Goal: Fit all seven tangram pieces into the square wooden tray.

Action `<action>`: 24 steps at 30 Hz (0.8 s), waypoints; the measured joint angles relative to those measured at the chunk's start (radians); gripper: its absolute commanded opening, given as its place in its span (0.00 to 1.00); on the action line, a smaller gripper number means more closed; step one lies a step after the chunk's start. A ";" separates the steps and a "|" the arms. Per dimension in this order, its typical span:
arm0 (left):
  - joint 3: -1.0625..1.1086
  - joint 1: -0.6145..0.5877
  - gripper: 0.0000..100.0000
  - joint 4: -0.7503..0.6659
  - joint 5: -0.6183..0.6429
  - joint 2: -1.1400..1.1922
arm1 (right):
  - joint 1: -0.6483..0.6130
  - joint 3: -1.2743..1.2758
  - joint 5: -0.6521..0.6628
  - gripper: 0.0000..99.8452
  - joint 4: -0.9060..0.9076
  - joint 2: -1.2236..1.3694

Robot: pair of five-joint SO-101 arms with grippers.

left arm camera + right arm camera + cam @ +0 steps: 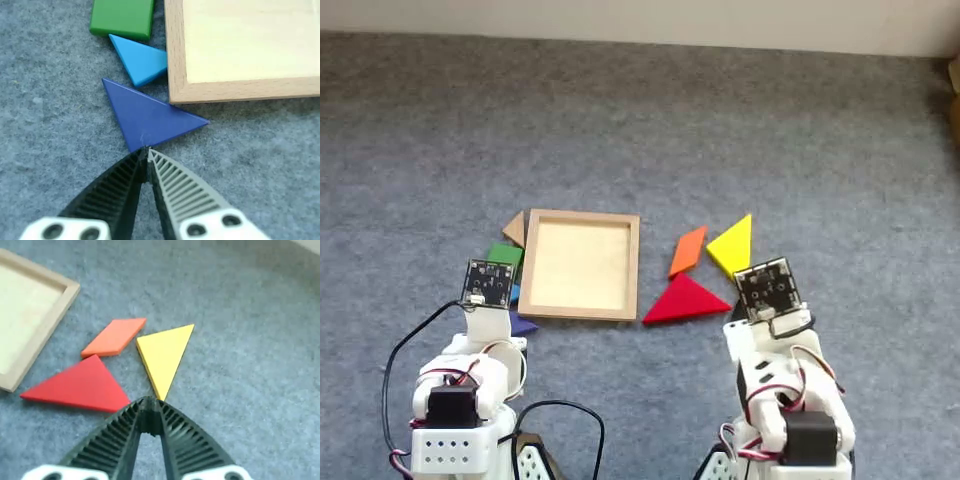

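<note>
Carpet (pixel 50 125) bears navy triangle (pixel 147 117) beside left pincer (pixel 146 155).

The floor of the square wooden tray (pixel 582 215) lies bare and open from above. Four pieces crowd its left rim: a tan triangle (pixel 515 228), a green square block (pixel 122 17), a light blue triangle (pixel 141 60) against the rim, and a dark blue triangle (pixel 145 117) just beside the near corner. On the right, a strip of grey table (pixel 656 240) runs between the rim and an orange parallelogram (pixel 688 250). A red triangle (pixel 685 300) pinches that strip at the near corner, and a yellow triangle (pixel 732 245) lies farther out. Wide table stretches beyond the far rim.
</note>
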 measured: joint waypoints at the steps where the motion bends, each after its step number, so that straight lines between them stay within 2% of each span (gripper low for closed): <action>1: 0.000 0.000 0.01 0.000 0.000 0.000 | 0.000 -0.020 0.000 0.01 0.000 0.003; 5: 0.000 0.000 0.01 0.000 0.000 0.000 | 0.000 -0.130 0.000 0.01 -0.005 0.130; 11: 0.000 0.000 0.01 0.000 0.000 0.000 | 0.000 -0.328 -0.003 0.01 -0.006 0.466; 16: 0.000 0.000 0.01 0.000 0.000 0.000 | 0.002 -0.480 -0.103 0.01 -0.006 0.733; 20: 0.000 0.000 0.01 0.000 0.000 0.000 | -0.014 -0.578 -0.130 0.01 -0.008 0.910; 22: 0.000 0.000 0.01 0.000 0.000 0.000 | -0.046 -0.620 -0.138 0.04 -0.008 0.999; 24: 0.000 0.000 0.01 0.000 0.000 0.000 | -0.064 -0.663 -0.184 0.12 -0.009 1.085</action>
